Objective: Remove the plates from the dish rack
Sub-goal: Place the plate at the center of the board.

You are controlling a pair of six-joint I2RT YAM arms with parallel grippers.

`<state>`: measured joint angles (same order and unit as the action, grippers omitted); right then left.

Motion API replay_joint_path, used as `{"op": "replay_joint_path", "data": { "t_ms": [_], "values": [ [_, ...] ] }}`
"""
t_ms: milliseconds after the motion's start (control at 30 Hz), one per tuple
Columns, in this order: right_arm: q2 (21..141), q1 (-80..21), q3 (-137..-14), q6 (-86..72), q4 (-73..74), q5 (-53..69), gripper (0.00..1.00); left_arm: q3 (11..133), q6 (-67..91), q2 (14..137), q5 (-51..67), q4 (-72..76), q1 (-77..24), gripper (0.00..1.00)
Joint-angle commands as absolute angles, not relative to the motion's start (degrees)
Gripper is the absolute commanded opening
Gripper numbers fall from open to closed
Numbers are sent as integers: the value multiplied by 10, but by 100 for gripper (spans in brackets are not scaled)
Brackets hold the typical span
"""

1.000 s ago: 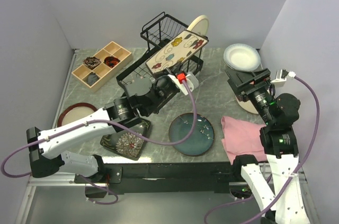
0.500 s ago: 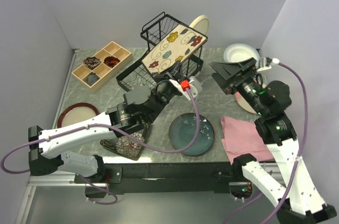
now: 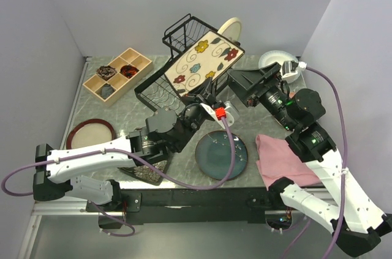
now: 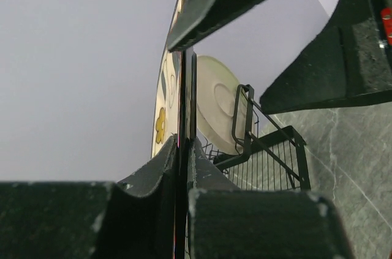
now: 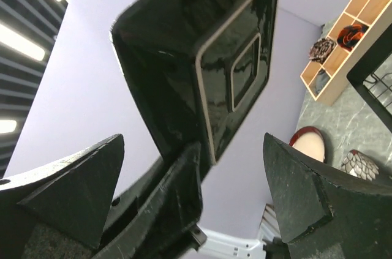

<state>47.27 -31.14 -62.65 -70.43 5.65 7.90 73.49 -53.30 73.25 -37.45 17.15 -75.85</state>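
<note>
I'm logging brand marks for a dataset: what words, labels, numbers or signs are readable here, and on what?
No text can be read in any view.
The cream square plate carries only painted flowers.
The red tab is too small to show any marking.

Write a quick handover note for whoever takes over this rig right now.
Left gripper: shut on the cream flowered plate, held up over the dish rack.
Right gripper: open, empty, close to that plate.
Done: teal plate, white plate, brown-rimmed plate and black flowered plate lie on the table.
Left: set down the held plate; unload the round cream plate from the rack.
</note>
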Motion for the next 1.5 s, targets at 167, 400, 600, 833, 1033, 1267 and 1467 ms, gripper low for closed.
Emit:
{"op": "replay_joint_path", "data": {
  "t_ms": [167, 400, 600, 833, 1033, 1267, 1467],
  "values": [
    [503, -335, -649, -689, 27, 19, 100, 737, -593, 723, -380, 294, -771, 1],
    [539, -338, -665, -684, 64, 5, 94, 716, -633, 749, -403, 325, -794, 1],
    [524, -340, -635, -683, 54, 1, 75, 704, -661, 764, -424, 342, -817, 1],
    [484, -340, -584, -693, 37, 2, 19, 680, -680, 777, -446, 368, -829, 1],
    [460, -340, -535, -713, 2, 25, 0, 650, -632, 766, -454, 362, -832, 5],
    [403, -340, -470, -726, -24, 26, 0, 622, -489, 737, -443, 293, -843, 31],
    [306, -338, -383, -737, 7, -18, 0, 602, -358, 723, -406, 233, -848, 79]
  ]
}}
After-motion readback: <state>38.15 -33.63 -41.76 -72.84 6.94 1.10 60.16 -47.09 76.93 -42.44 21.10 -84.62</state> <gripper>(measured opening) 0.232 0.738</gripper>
